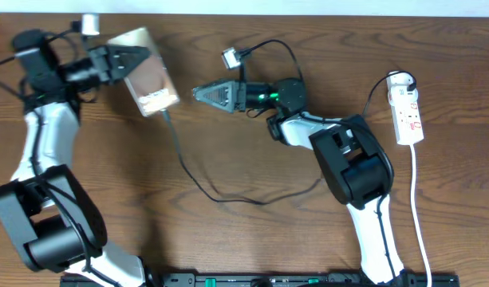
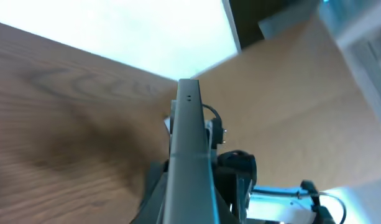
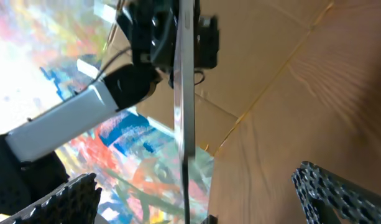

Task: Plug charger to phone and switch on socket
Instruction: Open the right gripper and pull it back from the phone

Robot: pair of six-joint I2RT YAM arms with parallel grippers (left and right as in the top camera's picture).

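My left gripper (image 1: pixel 139 60) is shut on the phone (image 1: pixel 148 78) and holds it tilted above the far left of the table. The phone shows edge-on in the left wrist view (image 2: pixel 189 143) and the right wrist view (image 3: pixel 184 93). The charger (image 1: pixel 198 185), a thin black cable, reaches the phone's lower edge and seems to be plugged in there. It loops across the table toward the right arm. My right gripper (image 1: pixel 199 93) is open and empty, pointing at the phone from the right (image 3: pixel 206 193). The socket (image 1: pixel 409 112) lies at the far right.
A white plug (image 1: pixel 399 80) sits in the socket's far end, and its white cord (image 1: pixel 416 207) runs toward the front edge. A small white camera (image 1: pixel 230 57) on a bracket sits beside the right gripper. The wooden table (image 1: pixel 252 239) is bare in front.
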